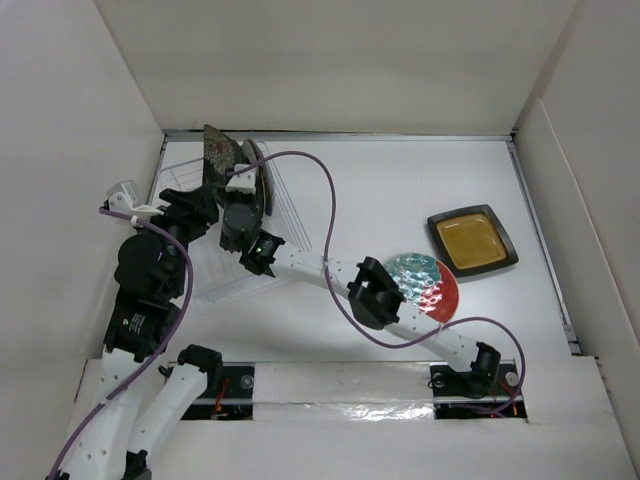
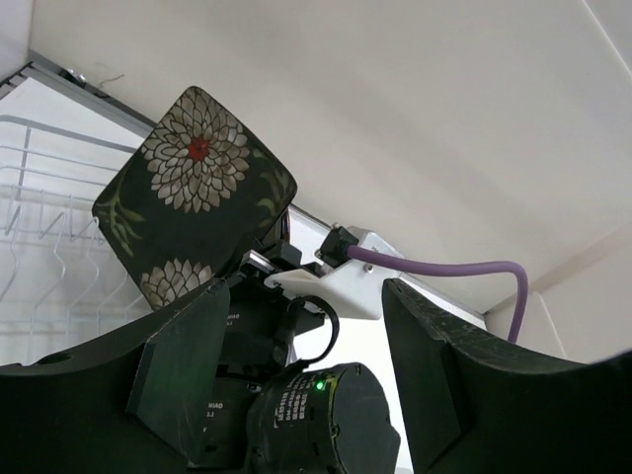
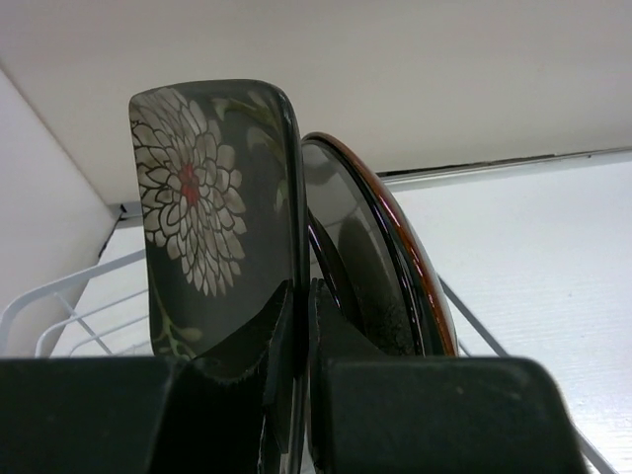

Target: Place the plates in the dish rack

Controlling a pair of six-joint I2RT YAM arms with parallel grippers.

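My right gripper [image 1: 237,172] is shut on the lower edge of the black square floral plate [image 3: 207,207], holding it upright over the back of the dish rack [image 1: 215,262]. Just behind it in the right wrist view, a dark round plate with a reddish-brown rim [image 3: 390,267] stands on edge in the rack. My left gripper [image 2: 306,365] is open and empty beside the right wrist, looking at the floral plate [image 2: 193,188]. Out on the table lie the red-and-teal round plate [image 1: 432,285], partly under the right arm, and the black square amber-centred plate [image 1: 472,240].
White walls close in the table on the left, back and right. The right arm stretches diagonally from its base [image 1: 480,365] across to the rack. A purple cable [image 1: 325,215] loops above the table's middle. Rack wires [image 2: 39,227] show to the left.
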